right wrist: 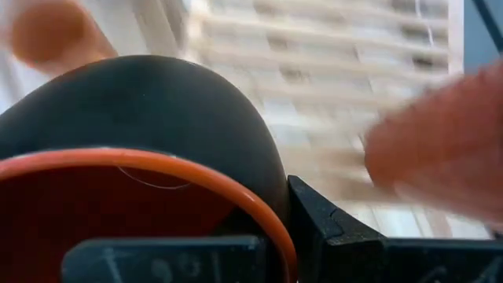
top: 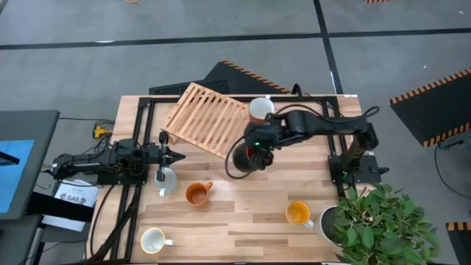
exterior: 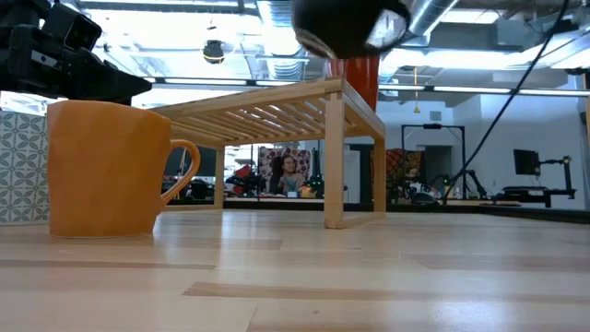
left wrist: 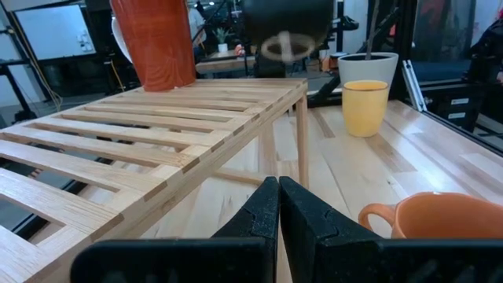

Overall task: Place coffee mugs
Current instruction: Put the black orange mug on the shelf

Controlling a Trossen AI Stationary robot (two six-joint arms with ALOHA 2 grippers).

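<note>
My right gripper (top: 254, 151) is shut on the dark mug with the red inside (top: 244, 159), held in the air beside the wooden slatted rack (top: 210, 118). The terracotta mug (top: 260, 109) stands on the rack's far right corner. The brownish-orange mug (top: 196, 193), orange-yellow mug (top: 297, 213), cream-white mug (top: 152, 239) and pale blue-grey mug (top: 168, 181) stand on the table. My left gripper (left wrist: 279, 212) is shut on nothing, near the table's left side and pointing toward the rack. My right gripper holds the dark mug by its rim (right wrist: 271, 216). One finger (right wrist: 322, 224) lies against the outside of the wall; the other is inside the mug. The fingers come from above. The mug (exterior: 350, 23) hangs clear of the table, higher than the rack's top.
A white pot with a green leafy plant (top: 372, 221) stands at the table's near right corner. The rack (exterior: 277, 115) stands on legs, with open room under it. Bare wood lies between the brownish-orange and orange-yellow mugs. A person sits far behind the table (exterior: 289, 172).
</note>
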